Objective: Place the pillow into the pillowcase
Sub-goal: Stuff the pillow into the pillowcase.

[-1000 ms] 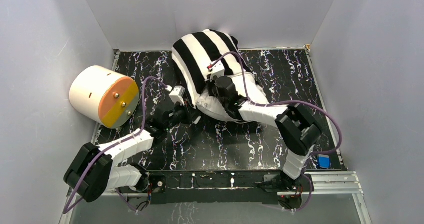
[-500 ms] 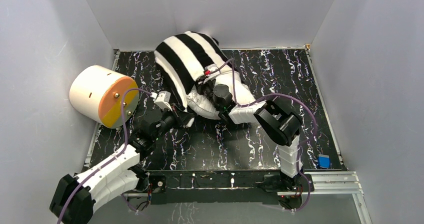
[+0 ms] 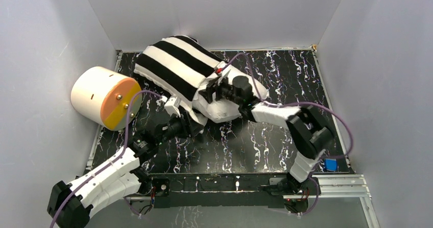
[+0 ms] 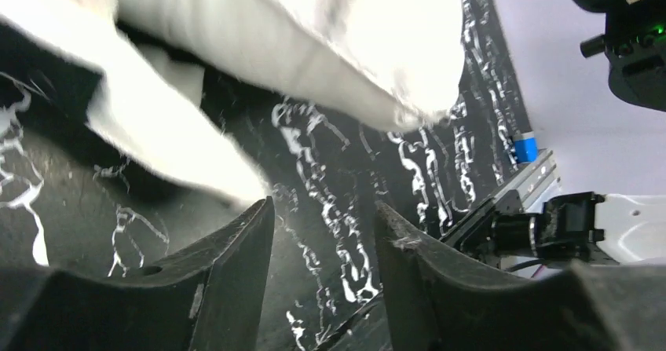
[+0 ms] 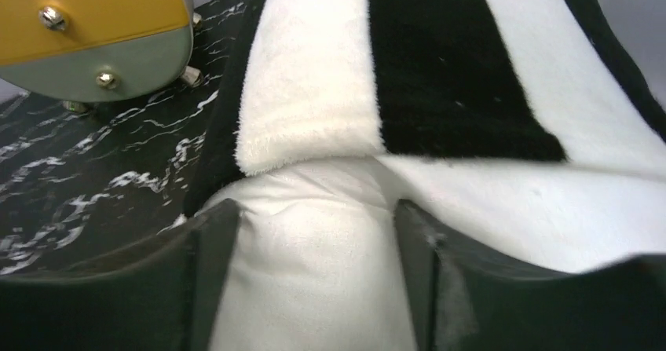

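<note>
Black marbled tabletop [image 3: 286,70] fills a grey-walled booth. At left sits a cream cylinder [image 3: 104,96] with an orange face. The left gripper [image 4: 323,213], jaws spread and empty, lies just beside the pillow [image 3: 224,110]. The striped pillowcase [image 3: 173,67] covers the pillow's far-left part. The right gripper [image 5: 314,210], jaws spread, presses on its bare white end.

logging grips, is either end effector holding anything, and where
Nothing held: left end effector open over the tabletop, right end effector open astride the bare pillow end.
</note>
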